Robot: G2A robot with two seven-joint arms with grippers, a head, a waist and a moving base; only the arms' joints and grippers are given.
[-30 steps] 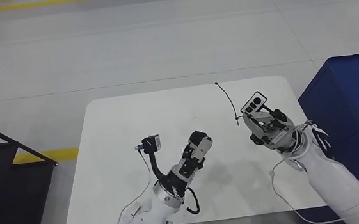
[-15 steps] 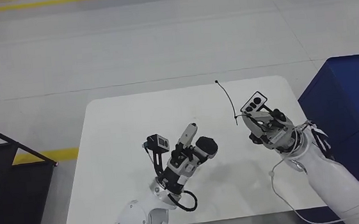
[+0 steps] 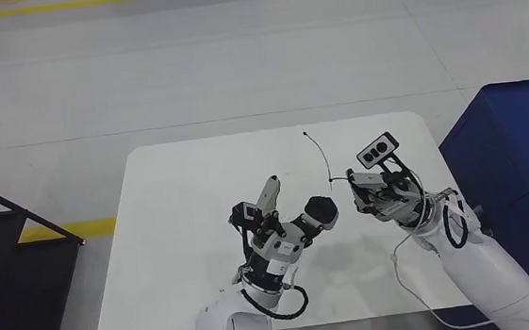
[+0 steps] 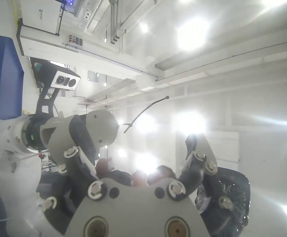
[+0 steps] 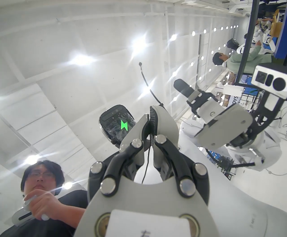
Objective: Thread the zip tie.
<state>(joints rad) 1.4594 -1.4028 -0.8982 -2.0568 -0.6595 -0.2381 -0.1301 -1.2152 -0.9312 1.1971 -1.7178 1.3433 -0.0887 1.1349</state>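
Presently, right gripper (image 5: 150, 112): fingers pressed together, clamped on the lower end of the zip tie (image 5: 145, 80).
Left gripper (image 3: 296, 196): fingers spread wide apart, empty.
Zip tie form: thin black strap. It sticks out past the right fingertips in a gentle curve, with a small knob at its free end. A short stub branches off just beyond the fingertips.
Zip tie vs left fingers: outside the gap between them, on the right gripper's side. In the top view it is near the left gripper's dark-padded finger (image 3: 322, 207) but apart from it.
Grippers: close together over the white table (image 3: 179, 267), the left one nearer the table's middle.
Strap inside right fingers: cannot tell how far it runs in.
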